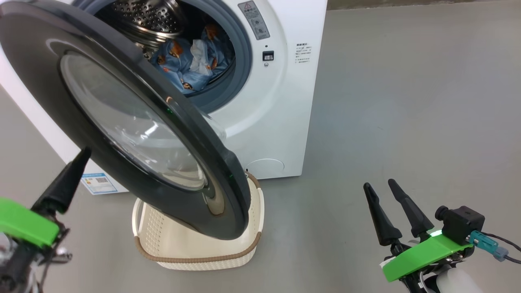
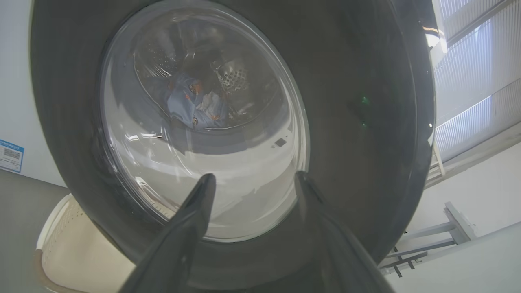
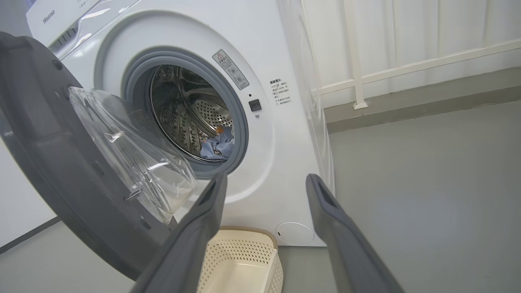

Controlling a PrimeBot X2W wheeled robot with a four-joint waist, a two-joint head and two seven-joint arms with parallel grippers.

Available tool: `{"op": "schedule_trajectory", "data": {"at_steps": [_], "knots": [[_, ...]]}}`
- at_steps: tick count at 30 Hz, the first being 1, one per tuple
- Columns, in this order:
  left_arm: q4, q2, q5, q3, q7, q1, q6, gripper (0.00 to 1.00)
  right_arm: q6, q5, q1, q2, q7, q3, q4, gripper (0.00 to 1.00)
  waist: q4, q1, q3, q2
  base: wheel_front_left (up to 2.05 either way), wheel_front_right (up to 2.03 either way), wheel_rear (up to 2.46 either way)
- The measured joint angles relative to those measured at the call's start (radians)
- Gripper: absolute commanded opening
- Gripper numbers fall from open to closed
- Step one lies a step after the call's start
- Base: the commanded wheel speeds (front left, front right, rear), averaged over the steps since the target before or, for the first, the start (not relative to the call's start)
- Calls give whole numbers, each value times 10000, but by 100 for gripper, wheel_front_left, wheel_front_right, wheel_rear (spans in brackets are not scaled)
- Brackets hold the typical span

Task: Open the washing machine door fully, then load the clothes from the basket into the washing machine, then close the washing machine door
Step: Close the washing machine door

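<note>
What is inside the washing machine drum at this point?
Light-blue bear-print clothes lie low in the drum, a pale piece among them. The part-open door covers the drum's left side in the head view, so anything there is hidden.

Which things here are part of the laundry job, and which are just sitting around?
Part of the job:
washing machine
door, standing open
clothes, in the drum
basket, on the floor under the door

Just around:
white railing behind the machine
metal frame by the wall
</note>
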Motion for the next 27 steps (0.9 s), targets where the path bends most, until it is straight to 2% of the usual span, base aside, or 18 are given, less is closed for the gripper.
{"op": "schedule_trajectory", "data": {"at_steps": [7, 18, 23, 27], "knots": [[-123, -36, 1893, -435, -2464, 996, -391, 100, 0, 0, 0, -65, 0, -2, -63, 100, -146, 0, 15, 0, 0, 0, 0], [895, 430, 4667, -1856, -6539, 2146, -476, 100, 0, 0, 0, -105, 0, -10, -104, 100, -248, 0, -3, 0, 0, 0, 0], [1586, 395, 5471, -2182, -7889, 2183, -477, 100, 0, 0, 0, -136, 0, -12, -105, 100, -243, 0, 22, 0, 0, 0, 0], [1981, 226, 5651, -2339, -8341, 2221, -476, 100, 0, -67, 0, -150, 0, -46, -119, 100, -219, 0, 69, 0, 0, 0, 0]]}}
